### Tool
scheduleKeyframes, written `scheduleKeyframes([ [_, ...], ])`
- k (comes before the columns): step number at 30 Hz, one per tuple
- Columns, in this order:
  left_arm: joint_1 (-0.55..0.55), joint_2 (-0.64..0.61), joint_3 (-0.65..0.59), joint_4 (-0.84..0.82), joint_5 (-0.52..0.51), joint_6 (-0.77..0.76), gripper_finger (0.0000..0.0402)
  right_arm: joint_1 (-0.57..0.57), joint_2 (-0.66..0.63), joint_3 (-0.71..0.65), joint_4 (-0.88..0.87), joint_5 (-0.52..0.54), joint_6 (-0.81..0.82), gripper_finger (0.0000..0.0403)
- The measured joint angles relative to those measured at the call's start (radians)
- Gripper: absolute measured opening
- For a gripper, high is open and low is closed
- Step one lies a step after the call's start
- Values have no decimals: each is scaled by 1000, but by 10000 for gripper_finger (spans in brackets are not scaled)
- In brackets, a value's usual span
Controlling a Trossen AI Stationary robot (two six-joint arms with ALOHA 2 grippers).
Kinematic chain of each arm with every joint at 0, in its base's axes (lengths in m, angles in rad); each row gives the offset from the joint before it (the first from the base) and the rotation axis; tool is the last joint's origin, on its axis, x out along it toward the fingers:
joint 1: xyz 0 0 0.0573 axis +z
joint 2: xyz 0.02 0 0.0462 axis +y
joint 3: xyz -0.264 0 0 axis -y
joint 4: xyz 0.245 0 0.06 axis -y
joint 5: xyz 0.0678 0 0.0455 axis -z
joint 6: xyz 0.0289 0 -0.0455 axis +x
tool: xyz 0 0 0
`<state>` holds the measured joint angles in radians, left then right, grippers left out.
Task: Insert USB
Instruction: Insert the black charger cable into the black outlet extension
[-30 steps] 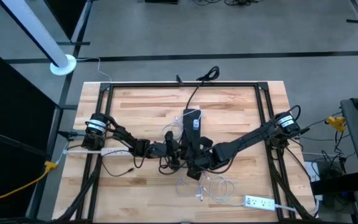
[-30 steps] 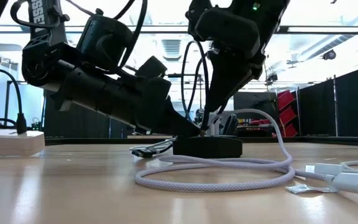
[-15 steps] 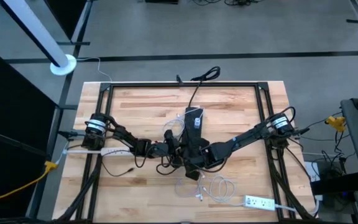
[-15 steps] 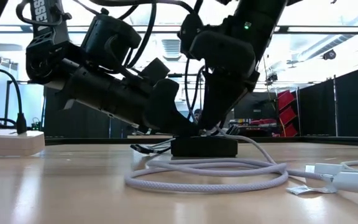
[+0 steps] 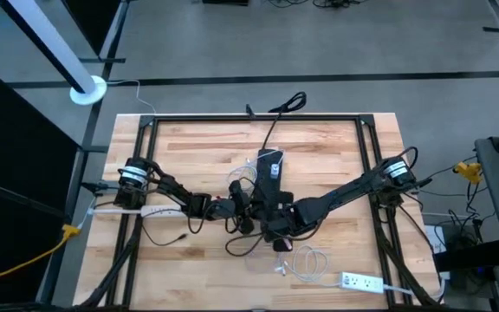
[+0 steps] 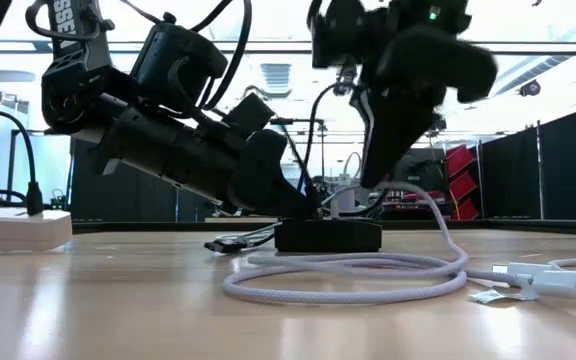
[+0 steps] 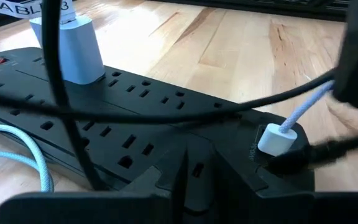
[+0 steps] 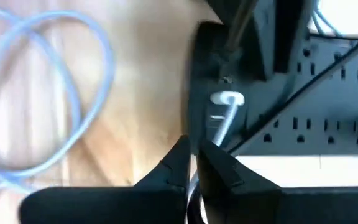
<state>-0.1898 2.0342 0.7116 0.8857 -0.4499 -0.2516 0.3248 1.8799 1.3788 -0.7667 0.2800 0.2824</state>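
1. Your right gripper [image 8: 191, 163] has its fingers pinched nearly together, just a thin slit between the tips, and nothing in them. The pale cable only runs past beneath the tips.
2. Right ahead of those tips sits the white USB plug [image 8: 227, 98], seated in the end of the black power strip [image 8: 328, 134]. From your left wrist camera you get the same plug [image 7: 277, 138] standing up out of the strip's end [image 7: 135, 124], cable arcing away from it.
3. Your left gripper [image 7: 185, 186] is down on the strip, fingers close together with the strip's edge right at the tips. I honestly can't tell whether it's clamping the strip or just pressing on it.
4. Further from the left fingers, along the strip, there's a white charger block [image 7: 73, 46] plugged in, with dark cords draped across the outlets.
5. In the low view the right gripper [image 6: 388, 175] hangs above the strip [image 6: 328, 235], apart from it, while the left arm [image 6: 168, 140] slants down to the strip's near end.
6. The pale braided cable [image 6: 348, 285] loops on the wooden table [image 6: 118, 310] in front of the strip.
7. From above, both grippers meet mid-table at the strip's near end [image 5: 269, 178], with more white cable coils [image 5: 310, 263] on the right gripper's side.
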Motion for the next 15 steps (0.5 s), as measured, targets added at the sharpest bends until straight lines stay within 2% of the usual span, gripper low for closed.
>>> scheduleKeyframes([
  [9, 0, 0, -1, -4, 1, 2, 63, -27, -7, 1, 137, 1, -283, 142],
  [13, 0, 1, -1, -6, 3, 2, 64, -53, -8, 1, 149, -7, -351, 170],
  [15, 0, 1, -1, -6, 3, 3, 63, -64, -8, 1, 166, -54, -394, 172],
])
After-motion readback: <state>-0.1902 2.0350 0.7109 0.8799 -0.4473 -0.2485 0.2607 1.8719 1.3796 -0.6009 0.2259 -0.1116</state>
